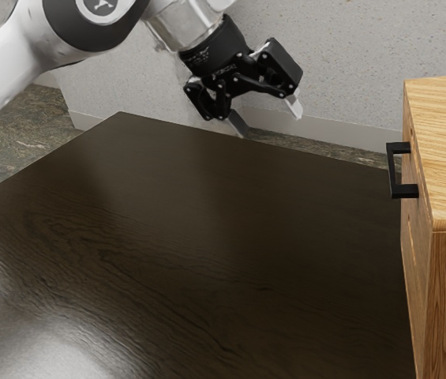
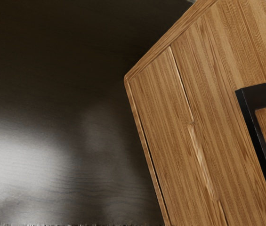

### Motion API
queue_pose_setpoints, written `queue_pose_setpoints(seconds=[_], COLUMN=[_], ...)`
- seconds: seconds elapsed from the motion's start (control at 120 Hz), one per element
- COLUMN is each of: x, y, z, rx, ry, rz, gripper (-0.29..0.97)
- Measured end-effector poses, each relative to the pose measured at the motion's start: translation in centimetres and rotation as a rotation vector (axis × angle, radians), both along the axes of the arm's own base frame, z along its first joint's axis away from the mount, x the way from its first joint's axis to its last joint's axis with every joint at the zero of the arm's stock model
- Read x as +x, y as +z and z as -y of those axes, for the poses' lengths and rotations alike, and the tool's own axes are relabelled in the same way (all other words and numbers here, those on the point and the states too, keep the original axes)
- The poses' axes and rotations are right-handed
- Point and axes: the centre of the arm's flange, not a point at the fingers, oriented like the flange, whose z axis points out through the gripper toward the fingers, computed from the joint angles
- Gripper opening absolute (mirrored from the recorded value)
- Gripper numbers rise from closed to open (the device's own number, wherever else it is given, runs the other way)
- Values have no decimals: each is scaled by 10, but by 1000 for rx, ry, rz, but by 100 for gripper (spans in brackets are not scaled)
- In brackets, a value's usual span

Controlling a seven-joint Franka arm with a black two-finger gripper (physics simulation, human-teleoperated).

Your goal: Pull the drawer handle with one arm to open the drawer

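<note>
A light wooden drawer cabinet stands on the dark table at the exterior view's right edge. Its black handle sticks out from the front face toward the exterior view's left. The drawer front sits flush with the cabinet. My gripper hangs in the air well to the left of the handle and somewhat higher, its two fingers spread apart with nothing between them. In the wrist view the cabinet front and part of the black handle show ahead of my hand.
The dark wooden table stretches across the middle and foreground. A speckled grey wall runs behind it, and patterned stone floor lies at the exterior view's left.
</note>
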Motion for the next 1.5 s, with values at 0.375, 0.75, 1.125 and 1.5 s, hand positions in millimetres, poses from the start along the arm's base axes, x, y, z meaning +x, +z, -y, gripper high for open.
queue_pose_setpoints(seconds=[0.375,0.75,1.125,1.5], x=[10,78,91,89], y=[-26,-70,-91,-95], z=[46,40,63,88], rx=[-260,-355,-383,-410], ry=[102,238,283,277], rz=[-195,-243,-261,-280], gripper=[68,46,41,37])
